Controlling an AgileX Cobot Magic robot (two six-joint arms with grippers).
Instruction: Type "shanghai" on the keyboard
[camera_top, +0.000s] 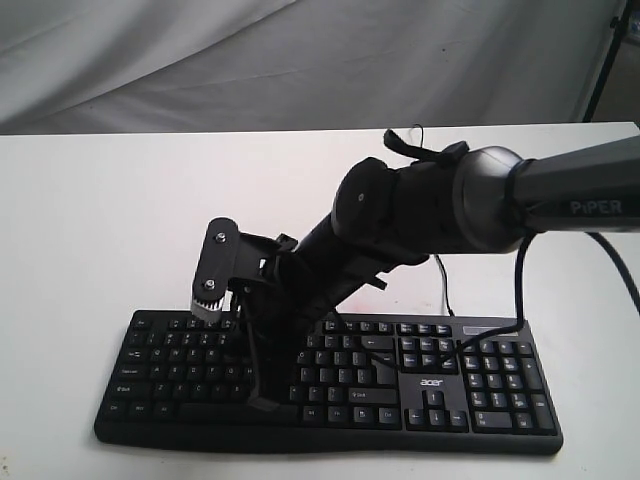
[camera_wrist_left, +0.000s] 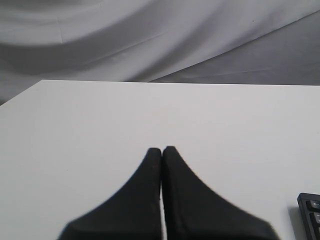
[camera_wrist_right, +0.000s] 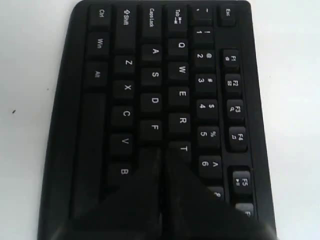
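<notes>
The wide black keyboard with white-lettered keys and an acer logo lies along the table's near edge. My right gripper reaches across from the right and points down onto the left-middle letter keys. In the right wrist view the keyboard fills the frame. There my right gripper is shut with nothing in it, its tips just past the F and T keys, covering the key there. My left gripper is shut and empty above bare white table. A corner of the keyboard shows at that view's edge.
The white table stretches behind and left of the keyboard. A thin black cable runs back from the keyboard under the right arm. Grey cloth hangs behind the table. The left arm is outside the exterior view.
</notes>
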